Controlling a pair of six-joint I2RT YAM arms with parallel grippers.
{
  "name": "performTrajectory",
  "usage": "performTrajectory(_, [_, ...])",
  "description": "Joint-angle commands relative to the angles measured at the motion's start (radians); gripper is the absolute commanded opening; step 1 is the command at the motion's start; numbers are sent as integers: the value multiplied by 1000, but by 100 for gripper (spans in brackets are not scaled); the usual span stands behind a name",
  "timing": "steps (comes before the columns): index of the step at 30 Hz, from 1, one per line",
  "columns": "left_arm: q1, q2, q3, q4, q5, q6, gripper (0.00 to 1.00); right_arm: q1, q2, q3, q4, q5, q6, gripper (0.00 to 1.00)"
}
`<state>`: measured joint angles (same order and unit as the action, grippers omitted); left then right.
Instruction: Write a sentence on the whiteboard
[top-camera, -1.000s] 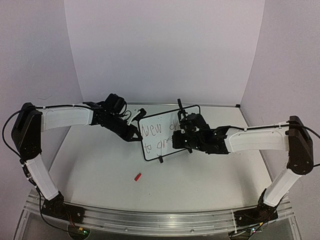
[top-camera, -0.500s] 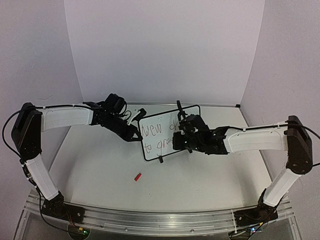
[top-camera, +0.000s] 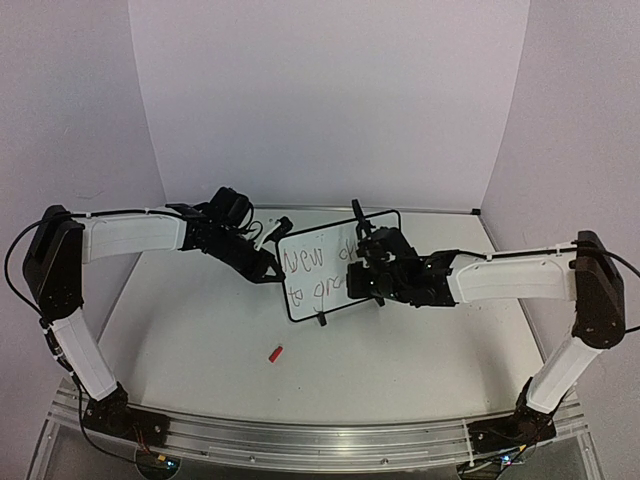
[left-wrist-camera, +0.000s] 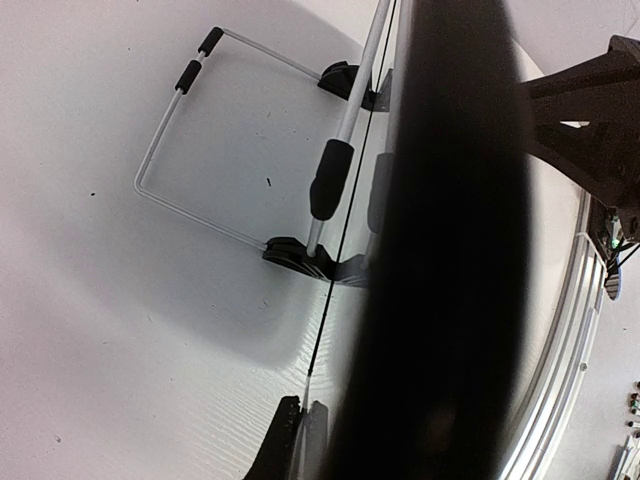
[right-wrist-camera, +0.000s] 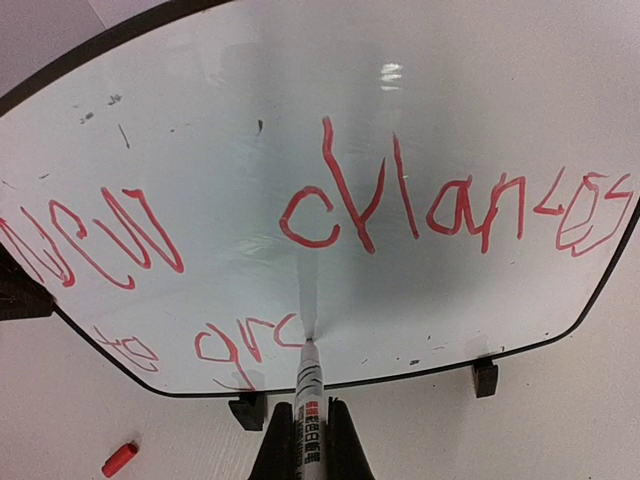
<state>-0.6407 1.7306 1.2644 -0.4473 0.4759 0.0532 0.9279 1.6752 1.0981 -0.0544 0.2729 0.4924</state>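
Note:
The whiteboard stands tilted at the table's middle on small black feet. Its black-framed face fills the right wrist view. The sentence is in red: "New chances" above, "to gr" plus a started curved stroke below; in the top view the sentence is partly hidden by my right arm. My right gripper is shut on a white marker, whose tip touches the board just after that stroke. My left gripper is shut on the board's left edge, seen edge-on; in the top view the left gripper sits at the board's left side.
A red marker cap lies on the table in front of the board, also low left as the cap in the right wrist view. A wire stand props the board from behind. White backdrop walls enclose the table; an aluminium rail runs along the near edge.
My right gripper with the marker has edged slightly right along the lower line. The left arm and the board have not moved.

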Motion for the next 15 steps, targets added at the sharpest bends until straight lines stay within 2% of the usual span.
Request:
performTrajectory(1, [-7, 3, 43, -34, -12, 15, 0, -5, -41, 56, 25, 38, -22, 0])
performTrajectory(15, [-8, 1, 43, -35, -11, 15, 0, -4, -53, 60, 25, 29, -25, 0])
